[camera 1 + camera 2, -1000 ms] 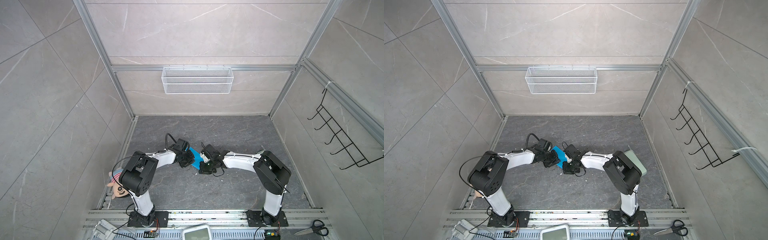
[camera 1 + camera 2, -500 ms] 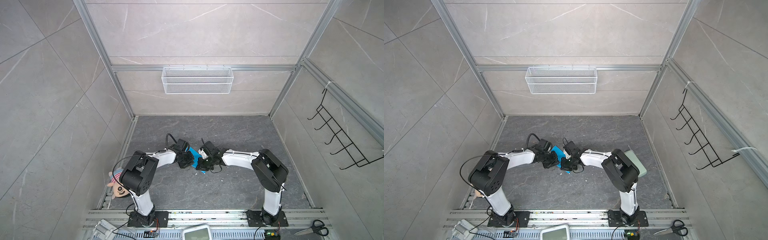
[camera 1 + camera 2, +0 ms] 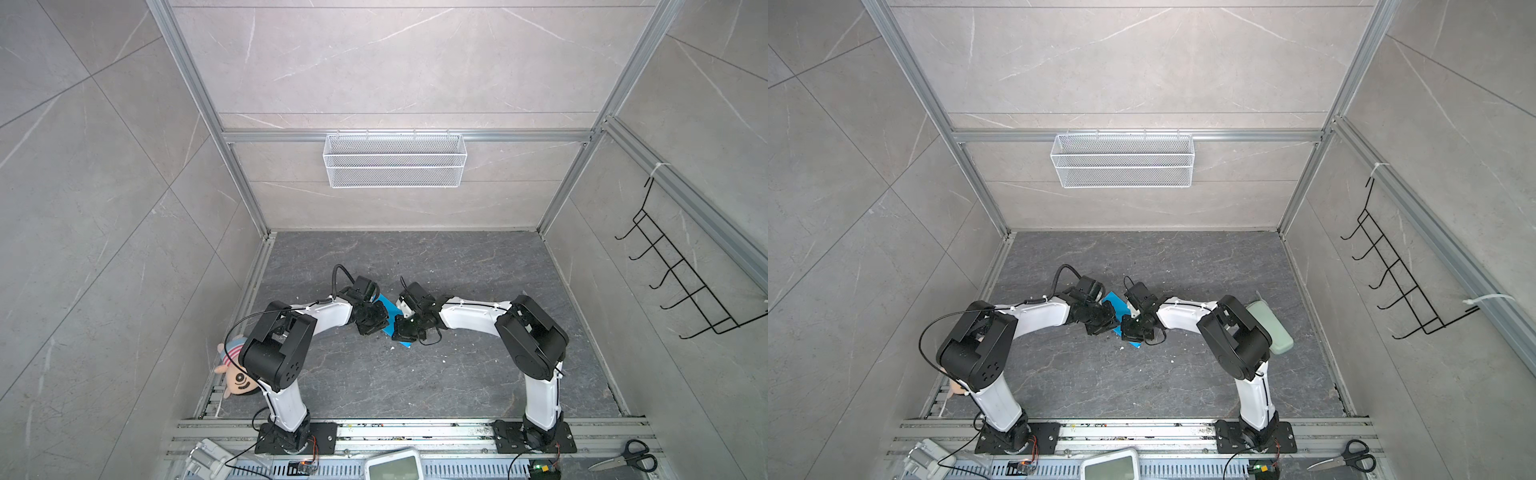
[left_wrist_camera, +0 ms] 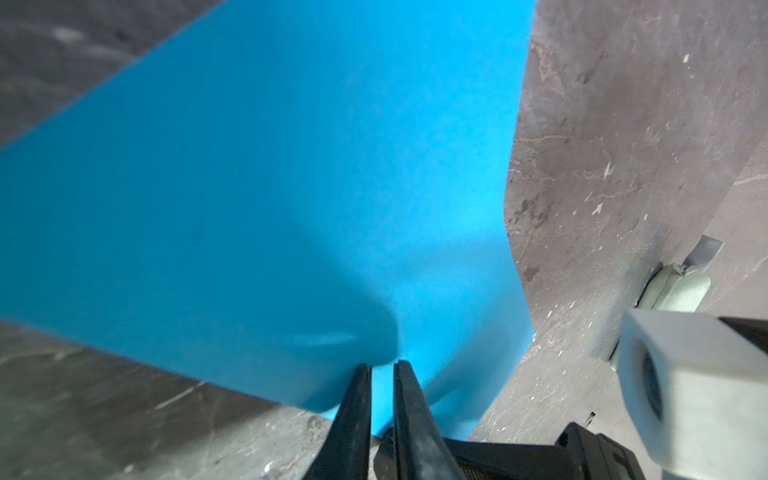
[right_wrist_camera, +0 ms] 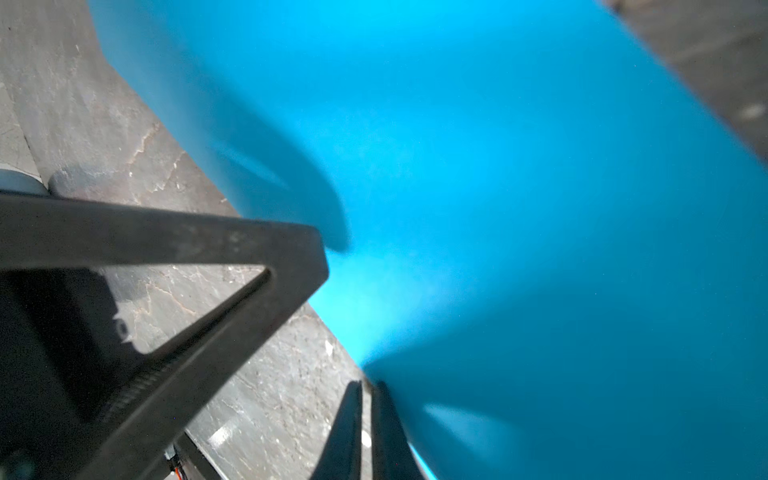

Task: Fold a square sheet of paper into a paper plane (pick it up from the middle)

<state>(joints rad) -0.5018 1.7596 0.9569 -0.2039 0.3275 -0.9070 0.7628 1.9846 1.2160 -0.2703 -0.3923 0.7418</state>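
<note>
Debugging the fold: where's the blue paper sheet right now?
Just below centre in both top views: the square sheet of paper, gripped between the left end effector and right end effector.

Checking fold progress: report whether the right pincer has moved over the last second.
Yes. The right pincer has shifted slightly left in both top views, judged against the white wire basket.

A white wire basket (image 3: 394, 160) hangs on the back wall and a black hook rack (image 3: 681, 282) on the right wall. A plush doll (image 3: 235, 374) lies at the dark marble floor's (image 3: 415, 374) left edge, and a pale green case (image 3: 1273, 328) lies towards its right. Scissors (image 3: 627, 456) rest on the front rail.
</note>
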